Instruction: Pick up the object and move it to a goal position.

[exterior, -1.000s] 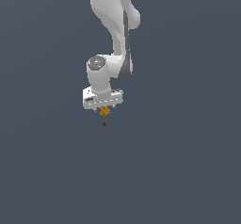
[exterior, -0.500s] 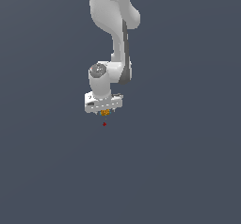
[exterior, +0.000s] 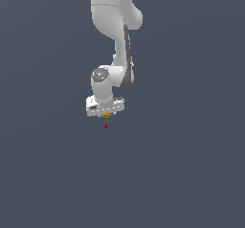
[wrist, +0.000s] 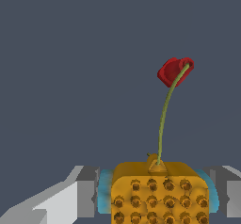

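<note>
Between the finger pads [wrist: 104, 191] in my wrist view sits the object [wrist: 159, 191], an orange-yellow studded block with a thin green stem rising to a red tip [wrist: 175, 71]; pads press both its sides. On the exterior view I see the gripper [exterior: 106, 113] closed around it, with the stem's small red tip showing below.

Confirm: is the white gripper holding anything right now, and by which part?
Yes. The white gripper is shut on the studded orange-yellow block, its pads pressing the block's two opposite sides. The thin green stem with the red tip sticks out free.
</note>
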Robot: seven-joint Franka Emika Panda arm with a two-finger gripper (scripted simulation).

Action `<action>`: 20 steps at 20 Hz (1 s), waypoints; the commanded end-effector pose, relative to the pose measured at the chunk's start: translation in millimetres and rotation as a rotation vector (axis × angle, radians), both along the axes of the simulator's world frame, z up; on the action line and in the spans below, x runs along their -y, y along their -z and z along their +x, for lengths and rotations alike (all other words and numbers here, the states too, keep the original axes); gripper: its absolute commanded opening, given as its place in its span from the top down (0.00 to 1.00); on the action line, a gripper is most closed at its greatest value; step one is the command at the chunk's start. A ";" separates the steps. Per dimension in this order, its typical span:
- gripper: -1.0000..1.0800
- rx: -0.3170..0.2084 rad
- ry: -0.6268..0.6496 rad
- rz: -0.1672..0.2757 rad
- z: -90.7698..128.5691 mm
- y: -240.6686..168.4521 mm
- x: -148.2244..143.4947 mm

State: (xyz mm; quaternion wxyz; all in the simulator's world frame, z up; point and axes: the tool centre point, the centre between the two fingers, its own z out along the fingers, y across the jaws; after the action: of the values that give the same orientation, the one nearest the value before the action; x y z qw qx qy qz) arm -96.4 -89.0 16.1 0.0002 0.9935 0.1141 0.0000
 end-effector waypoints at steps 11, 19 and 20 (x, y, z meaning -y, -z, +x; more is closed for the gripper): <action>1.00 0.000 0.000 0.000 2.7 -2.1 5.4; 1.00 0.000 -0.001 0.000 22.7 -17.8 42.8; 1.00 0.000 -0.001 0.000 26.3 -20.5 49.4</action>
State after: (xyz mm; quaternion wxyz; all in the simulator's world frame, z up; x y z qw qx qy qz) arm -75.3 -128.6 32.2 -0.0001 0.9934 0.1145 -0.0004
